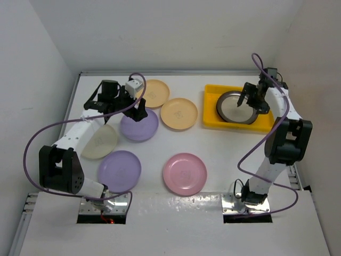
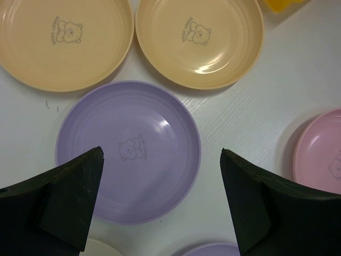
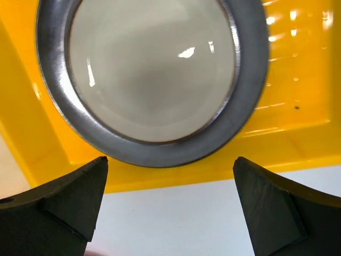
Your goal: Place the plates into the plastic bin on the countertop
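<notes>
- Over at the upper right of the overhead view, the plastic bin sits on the countertop, close to the right wall.
- One dark-rimmed plate with a pale centre is lying inside the bin, taking up most of its middle.
- right gripper hangs just above that plate's near edge. The wrist view shows the jaws spread wide with nothing in between, so it's got no hold on anything.
- left gripper is over on the upper left, right above a lavender plate, jaws also wide apart and empty.
- Everything else is out on the counter: two pale orange plates side by side behind that lavender one, a cream plate partly under the left arm, a second lavender plate lower left, and a pink plate bottom centre.
- Can't tell whether there's anything underneath the plate in the bin.
</notes>
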`<state>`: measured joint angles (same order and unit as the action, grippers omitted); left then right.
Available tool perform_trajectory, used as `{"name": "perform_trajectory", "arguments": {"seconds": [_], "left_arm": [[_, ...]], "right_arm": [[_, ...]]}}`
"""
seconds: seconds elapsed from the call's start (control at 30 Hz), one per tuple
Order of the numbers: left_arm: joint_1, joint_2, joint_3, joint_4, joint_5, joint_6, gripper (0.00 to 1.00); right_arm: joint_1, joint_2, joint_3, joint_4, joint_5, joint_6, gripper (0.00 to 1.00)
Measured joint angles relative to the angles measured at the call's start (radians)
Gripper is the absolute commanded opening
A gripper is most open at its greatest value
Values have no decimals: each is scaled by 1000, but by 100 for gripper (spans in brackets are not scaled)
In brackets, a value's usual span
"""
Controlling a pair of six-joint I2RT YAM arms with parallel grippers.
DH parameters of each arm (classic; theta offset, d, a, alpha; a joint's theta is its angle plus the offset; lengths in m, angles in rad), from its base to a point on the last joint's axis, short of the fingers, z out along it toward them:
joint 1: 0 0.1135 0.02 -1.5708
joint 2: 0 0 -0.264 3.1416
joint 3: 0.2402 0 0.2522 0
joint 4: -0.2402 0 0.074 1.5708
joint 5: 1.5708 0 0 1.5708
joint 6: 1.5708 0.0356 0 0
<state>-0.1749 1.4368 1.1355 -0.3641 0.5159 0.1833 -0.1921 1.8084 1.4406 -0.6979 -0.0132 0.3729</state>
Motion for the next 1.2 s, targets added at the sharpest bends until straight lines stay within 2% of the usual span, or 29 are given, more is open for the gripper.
{"name": "perform_trajectory", "arguments": {"seconds": [0.13,0.23,0.33,0.43,0.53,0.63,0.73,0.77,0.83,0.87,1.1,1.2], "left_arm": [[0,-21,-4,2,0,0,91],[0,-44,-16,6,0,0,91],[0,-66,-38,14,0,0,91],[0,-81,-61,14,-1,0,91],[0,-89,-69,13,-7,0,91],[0,-102,-76,15,-14,0,91],[0,-127,-90,14,-17,0,91],[0,-134,-94,14,-18,1,91],[0,-142,-100,18,-19,1,91],[0,-144,-106,21,-19,1,91],[6,-152,-127,23,-29,1,91],[8,-158,-130,23,-32,1,91]], "right_arm": [[-6,32,60,-37,21,-7,96],[39,33,59,-37,31,-23,87],[204,23,54,-3,51,-34,72],[400,30,55,59,54,-19,74],[515,89,96,59,72,13,72],[532,195,170,39,140,37,67],[533,278,186,29,221,53,56],[533,291,172,26,244,57,49],[534,288,122,37,263,64,42],[536,282,94,51,265,68,35],[560,218,-56,142,274,92,21],[566,169,-124,152,275,102,19]]}}
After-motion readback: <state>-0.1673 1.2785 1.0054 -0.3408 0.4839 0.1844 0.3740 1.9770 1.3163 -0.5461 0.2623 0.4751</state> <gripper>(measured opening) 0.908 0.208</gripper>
